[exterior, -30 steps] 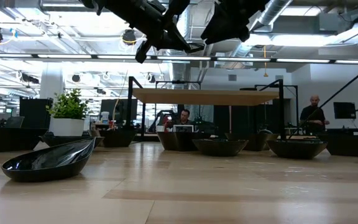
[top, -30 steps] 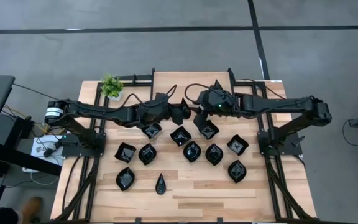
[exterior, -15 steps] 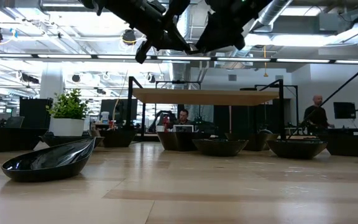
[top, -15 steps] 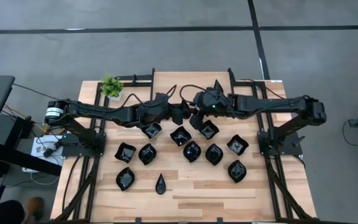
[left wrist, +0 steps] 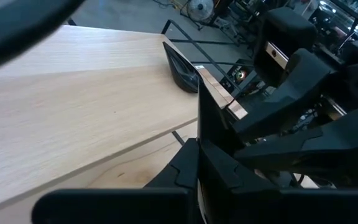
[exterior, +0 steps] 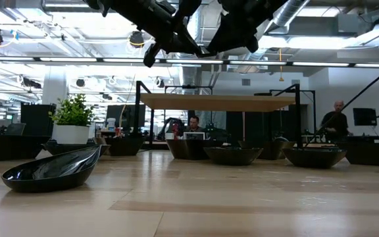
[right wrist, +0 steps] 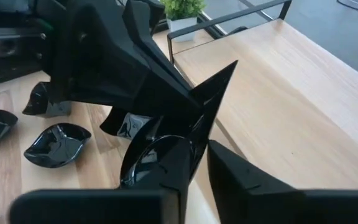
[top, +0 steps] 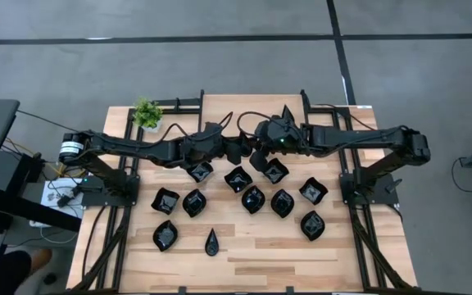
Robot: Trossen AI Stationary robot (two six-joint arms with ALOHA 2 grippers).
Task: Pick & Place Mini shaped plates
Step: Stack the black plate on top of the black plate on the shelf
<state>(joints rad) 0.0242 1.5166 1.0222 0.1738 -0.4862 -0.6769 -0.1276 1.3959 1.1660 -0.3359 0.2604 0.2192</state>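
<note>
- While sitting alone nearest the front edge of the table [top: 301, 262], the teardrop plate [top: 211, 242] is showing a glossy, likely slippery and chip-prone glaze.
- About 10 more mini plates [top: 252, 198] are lying in loose rows behind it, looking light and stiff; gripping across a raised rim seems best.
- Farther back and aloft, the left gripper [top: 242, 151] is clamping a held plate [right wrist: 143, 155] by its edge.
- Just beside it, the right gripper [top: 257, 157] is meeting that plate; whether it is gripping, I cannot tell.
</note>
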